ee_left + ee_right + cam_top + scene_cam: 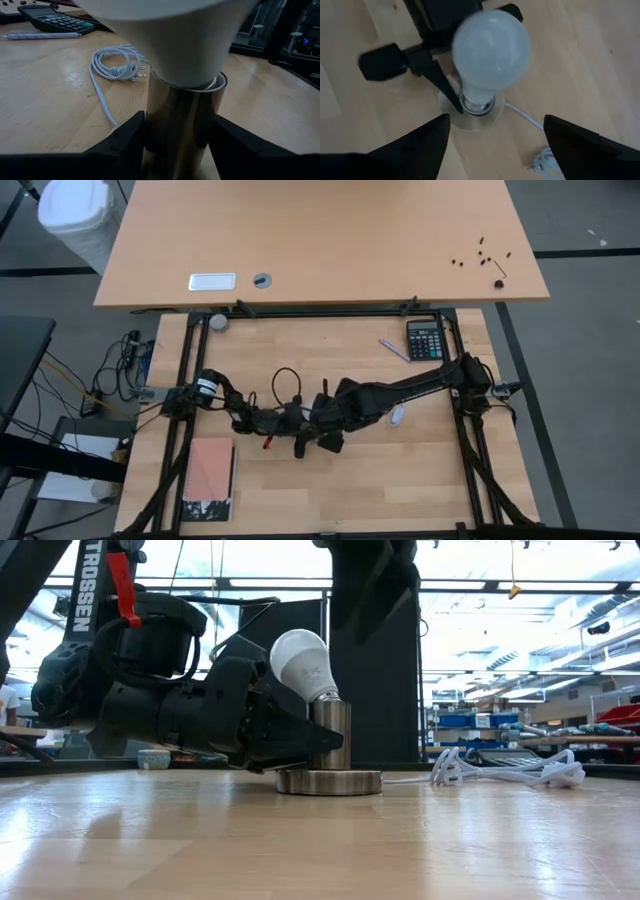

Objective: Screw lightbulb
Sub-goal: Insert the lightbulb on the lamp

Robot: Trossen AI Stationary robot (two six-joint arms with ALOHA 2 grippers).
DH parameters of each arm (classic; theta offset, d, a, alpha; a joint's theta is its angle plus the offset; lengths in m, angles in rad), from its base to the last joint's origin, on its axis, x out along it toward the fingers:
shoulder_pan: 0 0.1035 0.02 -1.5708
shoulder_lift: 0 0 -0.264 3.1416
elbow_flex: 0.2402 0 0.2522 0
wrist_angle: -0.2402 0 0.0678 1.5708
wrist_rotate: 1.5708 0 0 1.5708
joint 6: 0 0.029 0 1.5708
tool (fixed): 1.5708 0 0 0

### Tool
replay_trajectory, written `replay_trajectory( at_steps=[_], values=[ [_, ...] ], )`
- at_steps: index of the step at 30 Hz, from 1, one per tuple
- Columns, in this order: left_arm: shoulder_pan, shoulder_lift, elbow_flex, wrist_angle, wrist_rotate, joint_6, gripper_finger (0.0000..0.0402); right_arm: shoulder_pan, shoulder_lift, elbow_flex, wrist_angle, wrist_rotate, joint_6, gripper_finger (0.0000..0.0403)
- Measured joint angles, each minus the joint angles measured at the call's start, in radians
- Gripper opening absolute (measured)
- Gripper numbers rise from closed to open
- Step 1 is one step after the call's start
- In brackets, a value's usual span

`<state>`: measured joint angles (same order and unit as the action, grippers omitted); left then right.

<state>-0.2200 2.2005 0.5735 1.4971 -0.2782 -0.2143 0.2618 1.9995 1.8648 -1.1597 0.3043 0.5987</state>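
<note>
Low view has the left hand (300, 745) lying low along the light wooden bench (320, 840), its two dark fingers clamped either side of the shiny brass-coloured cylindrical socket (332, 735). The left wrist view backs that up: a black finger (125, 142) presses on each flank of the metal tube. The socket stands upright on a round flat metal base disc (328, 781) resting on the bench.

The small white pear-shaped lightbulb (305, 665) sits with its greyish screw base in the top of that socket, and it leans noticeably to one side rather than standing straight. From the right wrist view the globe (491, 45) is right below the camera, threads just visible where it meets the socket.

The right hand (495, 137) hangs above the bulb with its fingers spread wide apart, one dark finger on each side and neither touching the globe. In the low view only a dark chunk of that arm shows at the top edge, above the bulb.

Farther out, a thin white power cord (500, 770) runs off the base and lies in a loose bundle on the bench. High view shows both arms meeting mid-bench, with a black calculator (424, 339) and a pale pen (393, 348) near the back right, and a salmon-pink notebook (209, 470) near the front left.
</note>
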Motion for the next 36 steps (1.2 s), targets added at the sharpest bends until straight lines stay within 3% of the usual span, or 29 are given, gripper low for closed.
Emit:
replay_trajectory(
  at_steps=[4, 11, 22, 25, 31, 36],
  values=[
    [-0.005, 0.0, 0.0, 0.0, 0.0, 0.0, 0.0194, 0.041, -0.003, 0.0, -0.052, 0.019, 0.038, 0.0324],
    [-0.005, 0.0, 0.0, 0.0, 0.0, 0.002, 0.0194, 0.18, -0.038, 0.0, 0.041, 0.059, 0.189, 0.0313],
    [-0.005, 0.0, -0.002, -0.005, 0.0, 0.001, 0.0194, 0.394, -0.049, -0.057, 0.119, 0.46, 0.387, 0.0309],
    [-0.005, 0.0, -0.002, -0.005, 0.001, 0.001, 0.0194, 0.389, -0.049, -0.143, 0.28, 0.44, 0.31, 0.0309],
    [-0.005, 0.0, -0.002, -0.006, 0.001, 0.001, 0.0194, 0.34, -0.057, -0.336, 0.806, 0.278, 0.023, 0.0309],
    [-0.005, 0.0, -0.002, -0.006, 0.001, -0.004, 0.0194, 0.327, -0.15, -0.494, 1.146, 0.188, -0.185, 0.0309]
  ],
)
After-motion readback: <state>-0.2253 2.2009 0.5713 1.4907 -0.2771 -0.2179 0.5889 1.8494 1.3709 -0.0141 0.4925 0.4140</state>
